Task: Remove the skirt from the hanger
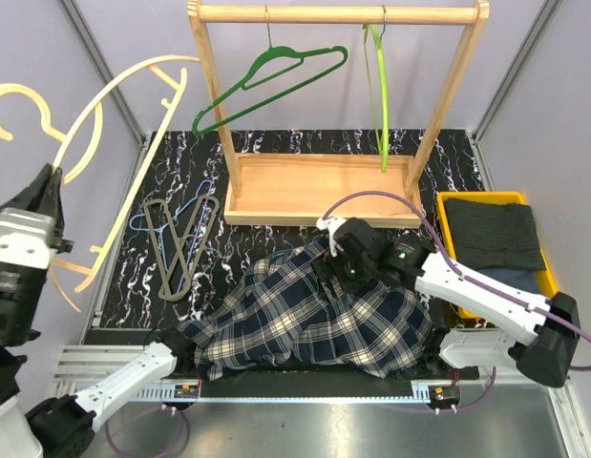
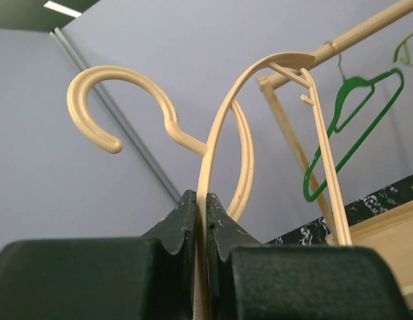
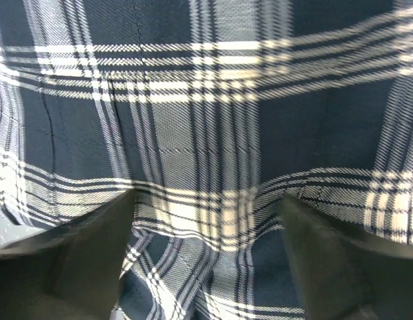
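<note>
The navy plaid skirt [image 1: 305,320] lies crumpled on the black marbled table near the front edge, off the hanger. The cream hanger [image 1: 114,105] is held up in the air at the far left. My left gripper [image 1: 49,189] is shut on its thin arm. In the left wrist view the jaws [image 2: 206,207] pinch the cream hanger [image 2: 223,127], with its hook curling up to the left. My right gripper [image 1: 338,250] is low over the skirt's upper edge. In the right wrist view it [image 3: 206,220] is open, its fingers wide apart over the plaid skirt [image 3: 206,120].
A wooden garment rack [image 1: 319,186] stands at the back with a dark green hanger [image 1: 266,81] and a lime hanger [image 1: 381,95]. Grey and blue hangers [image 1: 180,239] lie on the table's left. A yellow bin [image 1: 446,205] holding dark cloth is at the right.
</note>
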